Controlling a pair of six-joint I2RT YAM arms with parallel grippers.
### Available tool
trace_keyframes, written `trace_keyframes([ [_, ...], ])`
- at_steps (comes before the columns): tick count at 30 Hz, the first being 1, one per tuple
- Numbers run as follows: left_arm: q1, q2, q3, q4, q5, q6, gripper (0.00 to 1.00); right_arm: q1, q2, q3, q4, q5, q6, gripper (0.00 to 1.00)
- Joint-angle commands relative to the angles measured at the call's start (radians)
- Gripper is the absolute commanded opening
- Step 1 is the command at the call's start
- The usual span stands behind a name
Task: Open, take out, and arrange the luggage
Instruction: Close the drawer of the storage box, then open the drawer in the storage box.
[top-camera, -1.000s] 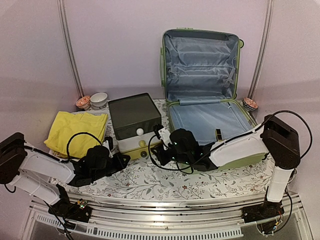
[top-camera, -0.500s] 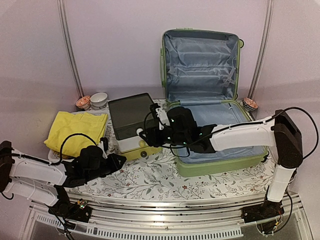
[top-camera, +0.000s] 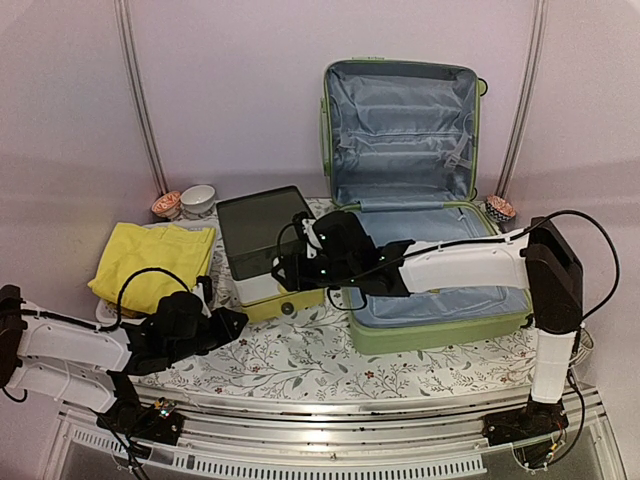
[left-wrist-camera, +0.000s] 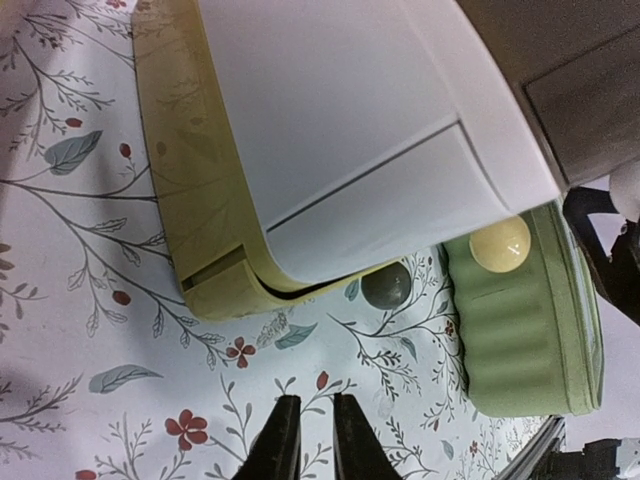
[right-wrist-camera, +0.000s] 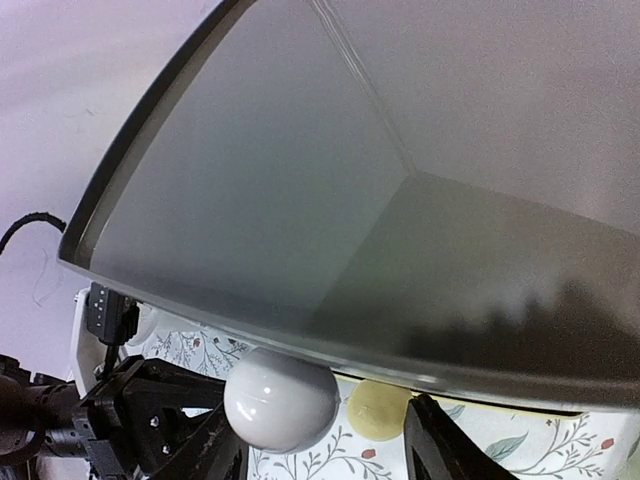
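The luggage (top-camera: 430, 322) lies open on the right of the table. Its light-green shell faces me, its lid (top-camera: 400, 130) stands upright against the wall, and pale blue lining shows inside. My right gripper (top-camera: 287, 265) reaches left of it to the front of the drawer box (top-camera: 258, 232). In the right wrist view the right gripper (right-wrist-camera: 325, 445) is open, with the box's white knob (right-wrist-camera: 280, 398) between its fingers, close to the left one. My left gripper (left-wrist-camera: 318, 440) hovers low over the flowered cloth before the box's corner, its fingers a narrow gap apart and empty.
A yellow knob (right-wrist-camera: 378, 410) and a dark knob (left-wrist-camera: 385, 285) sit lower on the box front. A folded yellow cloth (top-camera: 155, 260) lies at the left, with small bowls (top-camera: 187, 202) behind it. Another bowl (top-camera: 499, 208) stands right of the luggage. The luggage's ribbed side (left-wrist-camera: 520, 330) is close to the box.
My right gripper has swung left from in front of the luggage up to the drawer box's front and opened around the white knob. The left arm shifted slightly and its fingers parted a little.
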Motion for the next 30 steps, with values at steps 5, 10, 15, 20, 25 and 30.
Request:
trace_keyframes([
  [5, 0.016, -0.006, 0.016, -0.041, 0.015, 0.067, 0.14, -0.007, 0.032, 0.076, -0.055, 0.026, 0.072, 0.52],
  [10, 0.015, -0.013, 0.029, -0.059, 0.021, 0.094, 0.15, -0.007, 0.044, 0.108, -0.069, 0.033, 0.082, 0.51],
  [15, 0.015, -0.038, 0.025, -0.068, 0.019, 0.101, 0.15, -0.007, 0.057, 0.138, -0.077, 0.035, 0.092, 0.50],
  [20, 0.015, -0.067, 0.021, -0.095, 0.021, 0.103, 0.15, -0.007, 0.063, 0.162, -0.084, 0.041, 0.094, 0.50],
  [25, 0.015, -0.111, 0.023, -0.124, 0.014, 0.105, 0.15, -0.007, 0.058, 0.167, -0.088, 0.050, 0.089, 0.44],
  [30, 0.015, -0.173, 0.040, -0.184, 0.010, 0.109, 0.15, -0.007, 0.035, 0.140, -0.084, 0.055, 0.083, 0.34],
])
